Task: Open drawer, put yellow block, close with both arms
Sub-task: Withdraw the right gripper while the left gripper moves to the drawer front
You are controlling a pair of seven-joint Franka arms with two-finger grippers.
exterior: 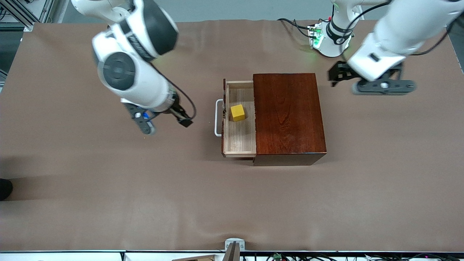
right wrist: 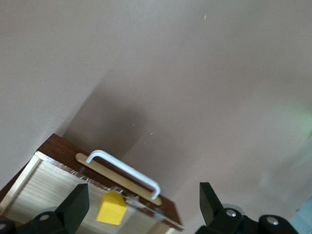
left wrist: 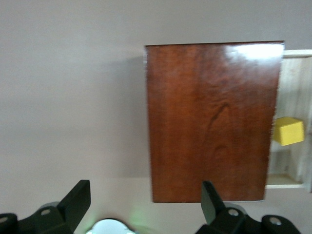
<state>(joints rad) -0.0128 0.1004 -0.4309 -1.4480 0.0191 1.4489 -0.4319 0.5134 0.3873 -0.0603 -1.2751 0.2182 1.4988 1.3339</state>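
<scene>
Sitting inside the pulled-out drawer (exterior: 239, 139), near its handle (exterior: 218, 117), the yellow block (exterior: 237, 112) is where we want it, mid-tabletop (exterior: 108, 188). Our right tool (exterior: 161, 123) hangs beside the handle, fingers apart and empty; our left tool (exterior: 369, 80), also spread, hovers past the box (exterior: 288, 116). Pushing the front unbraced, we judge, could slide the whole box toward the left arm's edge instead of shutting it.

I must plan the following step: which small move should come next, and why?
Probably bring the open right gripper to the white handle to push the drawer shut: the yellow block already lies inside the open drawer. The open left gripper hovers beside the box.
</scene>
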